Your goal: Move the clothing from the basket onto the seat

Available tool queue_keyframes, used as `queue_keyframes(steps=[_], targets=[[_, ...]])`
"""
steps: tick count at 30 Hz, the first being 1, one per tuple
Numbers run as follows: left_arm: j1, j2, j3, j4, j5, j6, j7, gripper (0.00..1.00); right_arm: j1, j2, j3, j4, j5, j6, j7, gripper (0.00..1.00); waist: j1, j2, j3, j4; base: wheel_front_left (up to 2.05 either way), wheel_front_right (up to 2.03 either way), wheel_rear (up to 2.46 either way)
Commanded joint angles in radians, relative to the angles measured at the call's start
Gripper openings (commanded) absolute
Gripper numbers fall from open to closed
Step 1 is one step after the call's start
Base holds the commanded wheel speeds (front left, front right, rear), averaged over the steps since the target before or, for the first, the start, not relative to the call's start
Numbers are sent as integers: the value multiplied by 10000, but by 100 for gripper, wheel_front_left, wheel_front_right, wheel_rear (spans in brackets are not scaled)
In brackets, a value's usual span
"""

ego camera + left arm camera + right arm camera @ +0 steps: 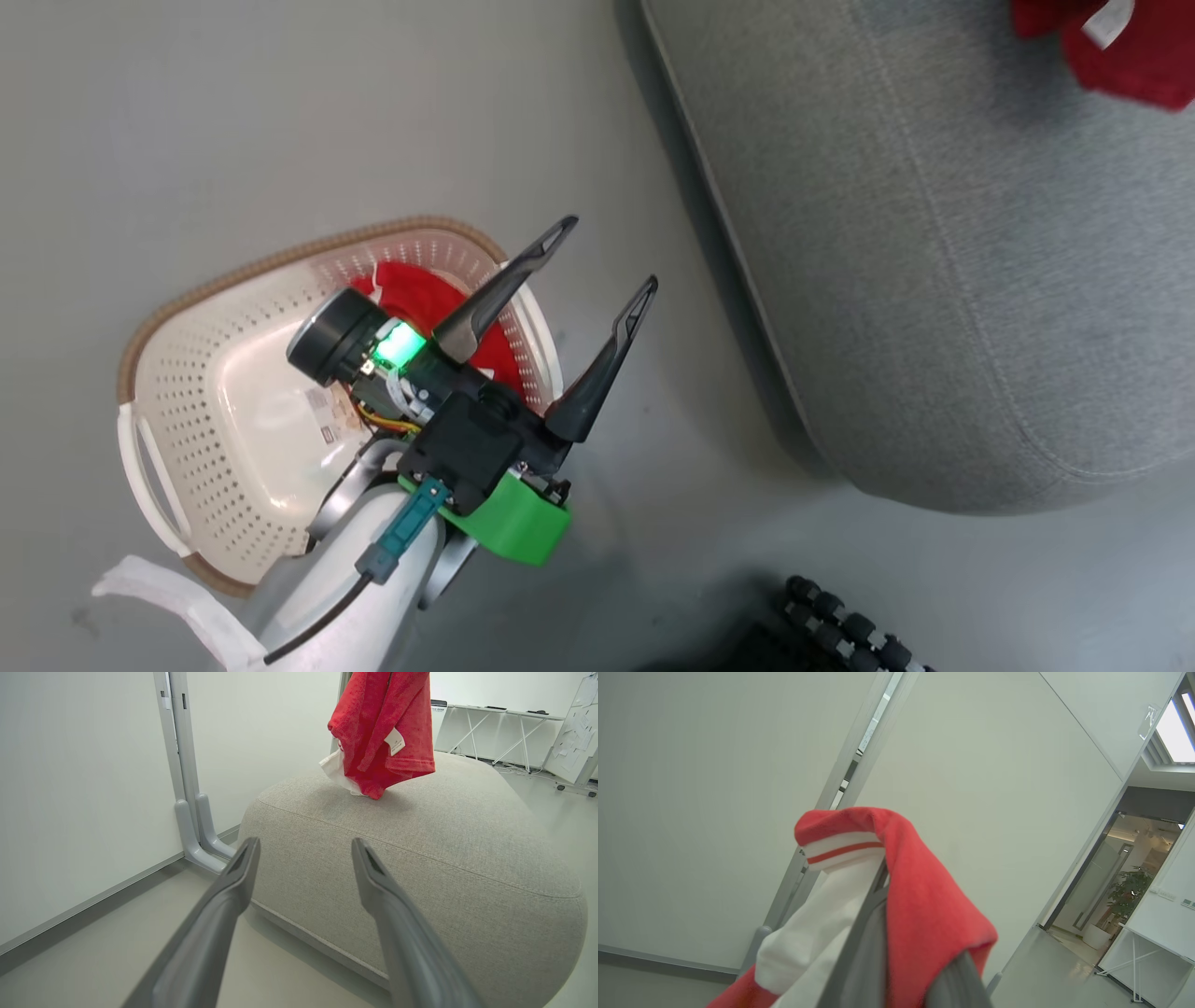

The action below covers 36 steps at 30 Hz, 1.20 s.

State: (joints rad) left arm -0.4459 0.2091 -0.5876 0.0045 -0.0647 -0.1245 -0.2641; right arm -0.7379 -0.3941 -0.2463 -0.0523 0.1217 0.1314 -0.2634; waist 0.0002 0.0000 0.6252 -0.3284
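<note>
The left gripper hovers over the basket, at the side nearest the seat. Its two fingers are spread wide with nothing between them (from its own wrist they frame the grey cushion). One red garment lies bunched inside the basket, partly hidden by that gripper. The other red-and-white garment hangs from the right gripper, whose fingers are clamped on its fabric, and its lowest folds touch the seat's top.

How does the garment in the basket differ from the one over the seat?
The basket garment lies bunched in the basket; the held garment hangs above the seat. The basket garment is ungripped; the held garment is in the right gripper. Both are red.
</note>
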Motion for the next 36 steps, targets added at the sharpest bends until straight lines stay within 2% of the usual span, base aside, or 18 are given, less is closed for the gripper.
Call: queue_keyframes(steps=[1,5,10,11,12,13,17,22,28,36], targets=[[-300,72,35,-30,46,-61,-5,100,-176,-171,-199,494,-68,-13,-20,0,-2,0,1376,507,0,0,0],[-621,31,59,8,133,-66,-5,100,-121,-346,-817,2279,-282,-14,-15,0,-2,0,1731,781,0,0,0],[-830,-14,43,132,140,-71,-5,100,149,390,-1917,3861,-693,-14,-13,0,-2,0,1844,996,0,0,0],[-834,-18,70,179,105,-71,-5,100,197,561,-2052,4060,-766,-14,-15,12,-2,0,1828,1010,0,0,0],[-809,-56,121,233,23,-58,-5,100,267,770,-2267,4254,-888,-14,-13,48,-2,0,1781,1017,0,0,0],[-778,-84,161,285,-29,-54,-5,100,303,923,-2442,4201,-992,-14,-17,100,-2,0,1747,1020,0,0,0],[-710,12,217,620,-34,-56,-5,100,987,1858,-2723,4140,-1251,-14,-13,100,-2,0,1396,968,0,0,0],[-413,-250,385,934,-187,63,-5,100,2261,2673,-2823,3232,-1084,-12,-13,100,-2,0,609,1090,0,0,0],[267,-785,1022,1233,-586,328,-7,100,4069,3171,-2363,1662,-1024,-14,-15,100,-2,0,-669,1474,0,0,0],[1574,-1384,2122,1631,-1045,627,-5,100,5773,3425,-1096,913,-1218,-14,-15,100,-2,0,-2774,2364,0,0,0]])
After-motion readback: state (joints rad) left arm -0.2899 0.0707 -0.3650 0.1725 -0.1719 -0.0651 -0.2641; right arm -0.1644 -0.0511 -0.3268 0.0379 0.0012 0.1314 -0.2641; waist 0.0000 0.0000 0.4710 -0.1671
